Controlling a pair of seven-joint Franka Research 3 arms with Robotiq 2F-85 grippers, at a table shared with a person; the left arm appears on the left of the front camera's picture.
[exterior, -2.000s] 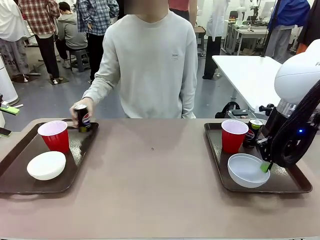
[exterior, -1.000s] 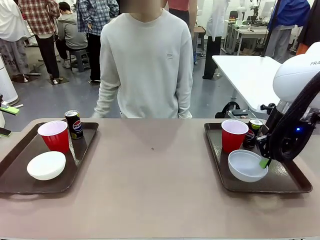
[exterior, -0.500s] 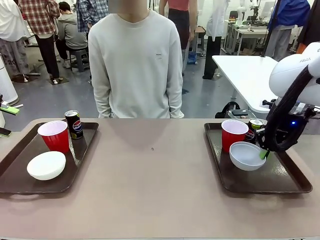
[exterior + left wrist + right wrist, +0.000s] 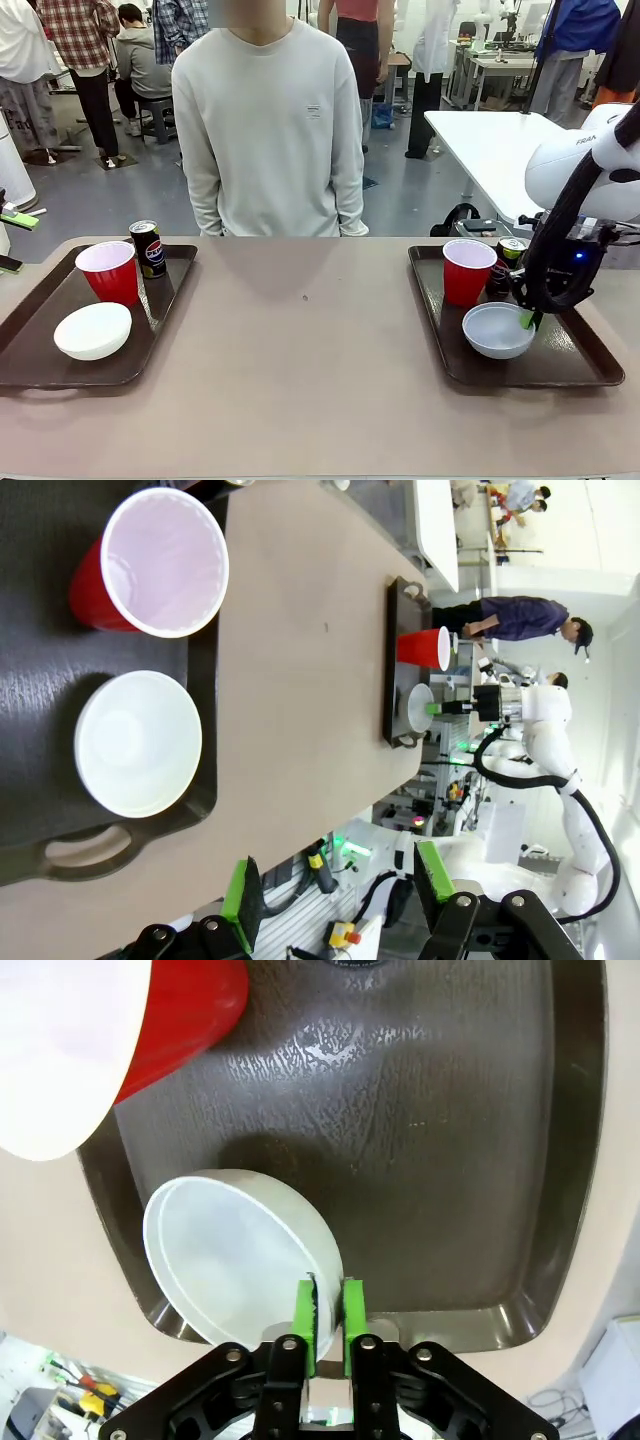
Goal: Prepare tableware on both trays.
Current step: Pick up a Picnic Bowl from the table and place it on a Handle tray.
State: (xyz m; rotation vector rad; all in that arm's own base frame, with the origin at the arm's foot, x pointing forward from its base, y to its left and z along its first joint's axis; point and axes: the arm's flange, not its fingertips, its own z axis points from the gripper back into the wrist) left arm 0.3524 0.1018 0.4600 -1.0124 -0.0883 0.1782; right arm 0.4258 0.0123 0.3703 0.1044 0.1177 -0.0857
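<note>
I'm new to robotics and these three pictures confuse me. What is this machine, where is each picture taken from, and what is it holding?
This is a robot with two white arms, each ending in a two-finger gripper with green pads. The wide picture comes from a fixed camera between the arms, looking across the brown table at a person in a pale sweatshirt. The other two come from cameras on each wrist, looking along that gripper's fingers.

Two dark brown plastic trays lie on the table. Each carries a red plastic cup, a slim dark can and a round bowl.

The right gripper pinches the rim of the pale grey-blue bowl over its tray. The left gripper is open and empty, above the white bowl.
</note>
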